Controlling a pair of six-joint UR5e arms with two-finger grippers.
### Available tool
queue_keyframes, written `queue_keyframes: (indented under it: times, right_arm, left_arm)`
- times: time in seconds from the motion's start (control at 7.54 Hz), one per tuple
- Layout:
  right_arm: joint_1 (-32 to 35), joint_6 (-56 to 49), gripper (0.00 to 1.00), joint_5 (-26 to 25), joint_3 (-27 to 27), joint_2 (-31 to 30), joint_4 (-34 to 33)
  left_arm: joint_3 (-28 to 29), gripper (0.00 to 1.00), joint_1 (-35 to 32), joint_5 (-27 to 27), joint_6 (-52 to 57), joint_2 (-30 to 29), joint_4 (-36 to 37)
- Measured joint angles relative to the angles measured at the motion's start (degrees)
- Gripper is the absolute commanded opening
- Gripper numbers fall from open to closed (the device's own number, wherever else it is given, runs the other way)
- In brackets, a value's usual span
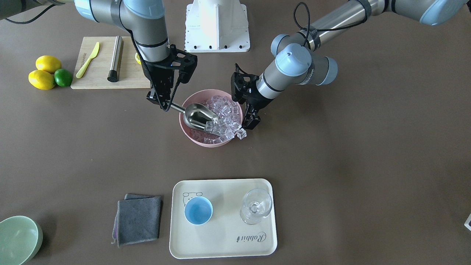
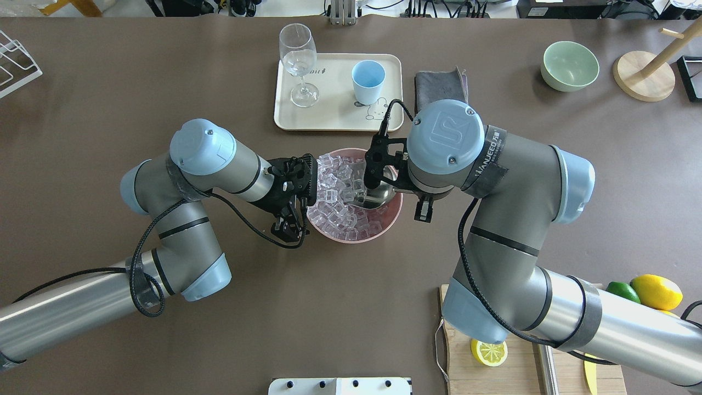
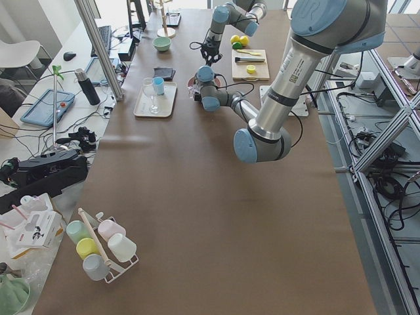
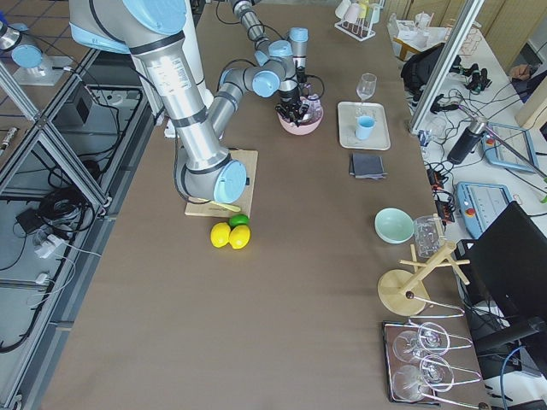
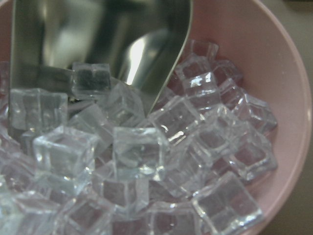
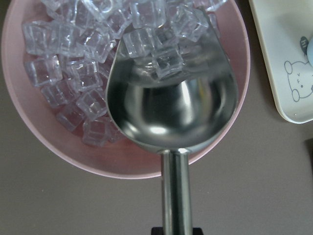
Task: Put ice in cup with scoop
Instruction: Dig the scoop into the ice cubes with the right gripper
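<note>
The pink bowl (image 1: 206,141) at mid-table is full of ice (image 1: 224,106), small clear cubes. My right gripper (image 1: 163,105) is shut on the handle of the steel scoop (image 1: 198,116). The scoop's trough lies in the bowl with its mouth against the ice, and several cubes sit in the trough. My left gripper (image 1: 252,119) is low beside the bowl's opposite rim; I cannot tell if it is open or shut. One cube (image 1: 241,134) hangs at that rim. The light-blue cup (image 1: 198,210) stands empty on the cream tray (image 1: 220,243).
A clear stemmed glass (image 1: 255,206) stands on the tray beside the cup. A grey cloth (image 1: 138,219) and a pale green bowl (image 1: 18,239) lie near the tray. A cutting board (image 1: 99,81) holds a steel rod (image 1: 116,59) and a yellow knife (image 1: 88,59), with lemons (image 1: 42,79) and a lime (image 1: 63,77) beside it.
</note>
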Motion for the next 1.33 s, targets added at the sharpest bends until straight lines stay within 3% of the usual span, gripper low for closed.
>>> queue_keyframes:
  times: [0.8, 1.33]
  right_arm:
    - [-0.08, 5.78, 0.0, 2.05, 0.77, -9.19, 19.0]
    - [-0.06, 9.15, 0.0, 4.55, 0.65, -12.28, 27.35]
  left_arm:
    - [-0.06, 0.99, 0.0, 0.0, 0.0, 0.0, 0.02]
    - [-0.08, 0.99, 0.0, 0.0, 0.0, 0.0, 0.1]
